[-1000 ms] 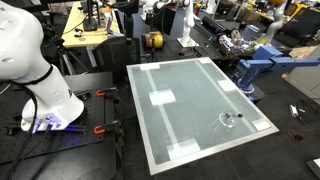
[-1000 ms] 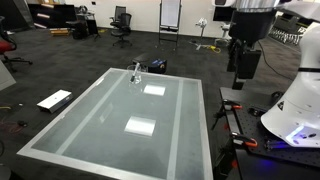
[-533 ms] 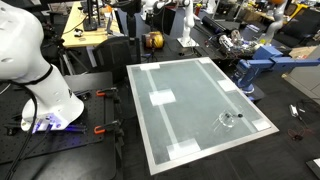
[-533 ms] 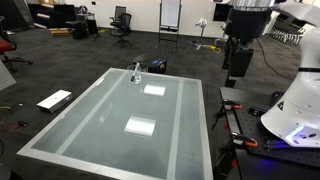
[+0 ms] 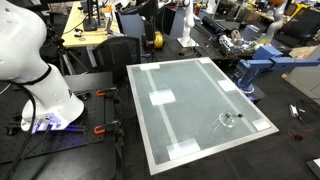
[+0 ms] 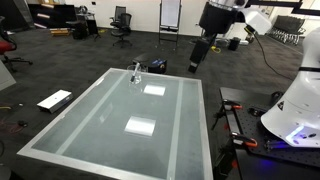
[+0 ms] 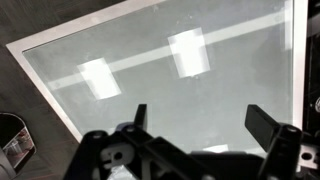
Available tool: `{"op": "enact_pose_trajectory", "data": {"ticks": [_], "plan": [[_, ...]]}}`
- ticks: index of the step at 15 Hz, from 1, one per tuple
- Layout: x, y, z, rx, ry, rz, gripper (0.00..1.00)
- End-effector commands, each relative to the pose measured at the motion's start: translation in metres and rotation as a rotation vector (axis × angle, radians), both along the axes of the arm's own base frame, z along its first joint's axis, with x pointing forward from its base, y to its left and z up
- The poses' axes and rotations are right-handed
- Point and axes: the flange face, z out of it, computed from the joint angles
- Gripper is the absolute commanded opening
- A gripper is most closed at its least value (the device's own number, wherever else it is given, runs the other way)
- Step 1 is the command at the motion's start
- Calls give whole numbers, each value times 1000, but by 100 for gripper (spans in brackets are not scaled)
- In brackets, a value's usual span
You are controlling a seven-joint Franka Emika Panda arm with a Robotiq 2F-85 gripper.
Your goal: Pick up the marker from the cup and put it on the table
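- End effector (image 7: 200,125): fingers spread wide in the wrist view, nothing between them. It hangs in the air above the surface (image 5: 190,95), near one edge.
- Marker (image 6: 135,68): sits in the cup (image 5: 232,121) near a corner of the surface, well apart from the end effector. The marker can't be made out in the wrist view, which shows frosted top and white light reflections (image 7: 188,52).
- The marker looks to lean in the cup with its upper end above the rim. It is too small in both exterior views to tell the lean direction or which end is the cap.
- Marker handling, my read: very light, rigid, with a smooth and probably slippery barrel. It won't deform, so a modest squeeze is enough. It will likely roll once laid flat.
- Where to grip: the exposed stretch above the rim, fingers closing across the barrel, as low as rim clearance allows. A pinch at the very tip risks it pivoting.
- Cup handling, my read: clear, light, nothing holding it down. It could tip or slide if a finger clips the rim or the marker drags on the inner wall.
- Lift along the marker's lean, not straight sideways.
- The cup shows only as a faint outline, so its rim edge is hard to judge. Approach from above with margin.
- Put-down: bring it low over bare surface clear of the cup and lay it flat before release.
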Motion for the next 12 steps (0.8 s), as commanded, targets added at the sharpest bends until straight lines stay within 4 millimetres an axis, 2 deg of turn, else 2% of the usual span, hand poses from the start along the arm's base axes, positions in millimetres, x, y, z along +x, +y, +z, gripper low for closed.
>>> {"op": "enact_pose_trajectory", "data": {"ticks": [1,7,12], "plan": [[34,-20,1,-14,-78,-137,100],[82,-65,0,-51,-154,-293,100],[114,-105,-3,-78,-205,-399,100]]}}
